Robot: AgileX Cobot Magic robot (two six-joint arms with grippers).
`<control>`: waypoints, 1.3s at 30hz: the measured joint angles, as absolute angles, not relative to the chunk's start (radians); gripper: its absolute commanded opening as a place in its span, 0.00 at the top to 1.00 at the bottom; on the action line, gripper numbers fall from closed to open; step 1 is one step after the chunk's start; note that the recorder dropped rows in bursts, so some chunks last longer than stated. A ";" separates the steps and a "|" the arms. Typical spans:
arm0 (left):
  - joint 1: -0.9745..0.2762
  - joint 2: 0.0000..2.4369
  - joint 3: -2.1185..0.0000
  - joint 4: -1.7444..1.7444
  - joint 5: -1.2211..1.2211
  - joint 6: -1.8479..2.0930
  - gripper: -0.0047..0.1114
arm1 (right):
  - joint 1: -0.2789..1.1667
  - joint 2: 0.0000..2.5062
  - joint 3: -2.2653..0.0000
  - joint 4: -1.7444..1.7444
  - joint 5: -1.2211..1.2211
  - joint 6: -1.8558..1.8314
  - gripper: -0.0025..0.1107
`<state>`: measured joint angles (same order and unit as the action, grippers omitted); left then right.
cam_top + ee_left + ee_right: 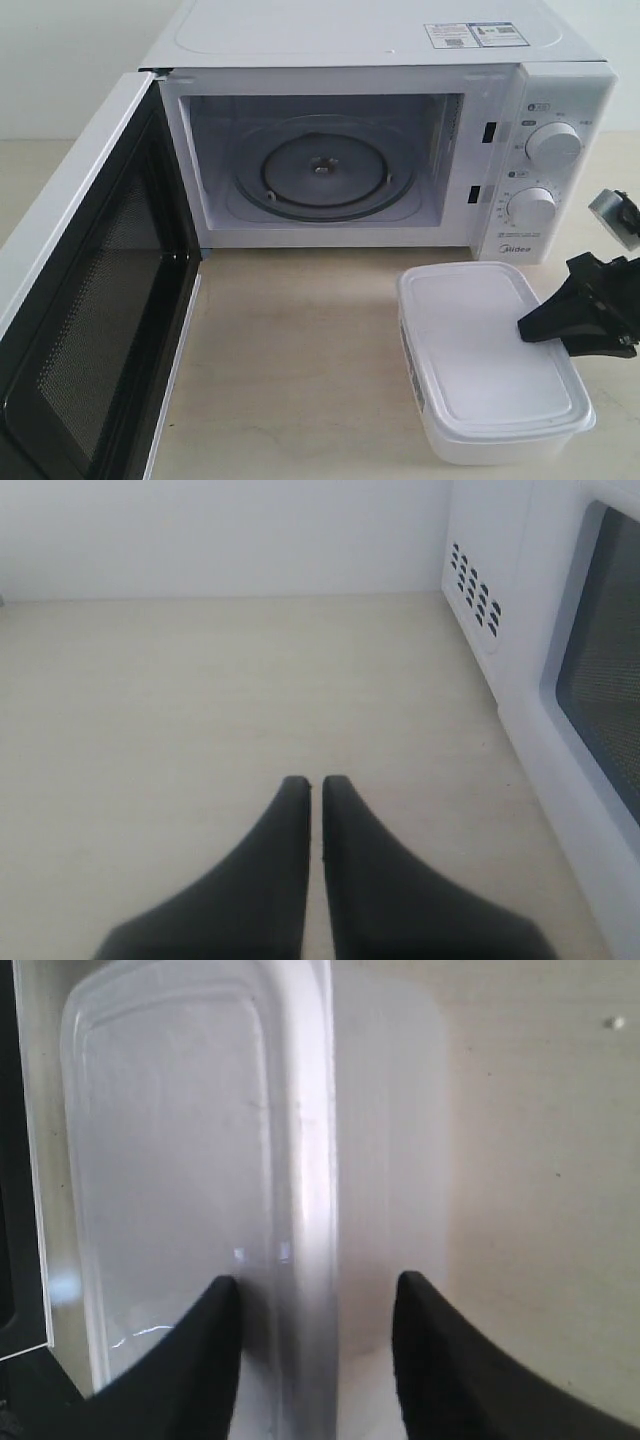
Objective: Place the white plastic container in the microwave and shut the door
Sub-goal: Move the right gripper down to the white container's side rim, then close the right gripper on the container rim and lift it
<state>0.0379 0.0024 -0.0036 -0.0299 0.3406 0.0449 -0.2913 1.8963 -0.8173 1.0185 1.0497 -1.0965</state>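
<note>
Translucent white plastic container [490, 360], rounded corners, flat rimmed lid, on pale table [300, 340] before microwave [380, 40]. Door [90, 300] swung open, black mesh inner face. Glass turntable seen only from exterior. From right wrist: right gripper [315, 1285] jaws apart, straddling container's long rim. Seen from left wrist alone: left gripper [315, 782], jaws together, above table beside door's outer window.

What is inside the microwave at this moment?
Only the glass turntable sits inside the microwave, with nothing on it. The white plastic container is outside, on the table in front of the knob panel. The cavity's ceiling is hidden behind the front frame.
</note>
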 measured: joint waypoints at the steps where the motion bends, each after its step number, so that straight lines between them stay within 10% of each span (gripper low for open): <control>1: 0.038 0.002 -0.004 -0.030 0.341 0.045 0.92 | -0.291 1.896 -0.817 1.018 1.049 -1.097 0.85; 3: 0.038 0.002 -0.004 -0.030 0.341 0.045 0.92 | -0.291 1.896 -0.817 1.022 1.058 -1.105 0.98; 39: 0.038 0.002 -0.004 -0.030 0.341 0.045 0.92 | -0.170 1.579 -0.607 1.358 1.118 -1.217 0.98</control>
<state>0.0379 0.0024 -0.0036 -0.0299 0.3406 0.0449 -0.1703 1.5794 -0.6071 1.3575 1.1182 -1.2166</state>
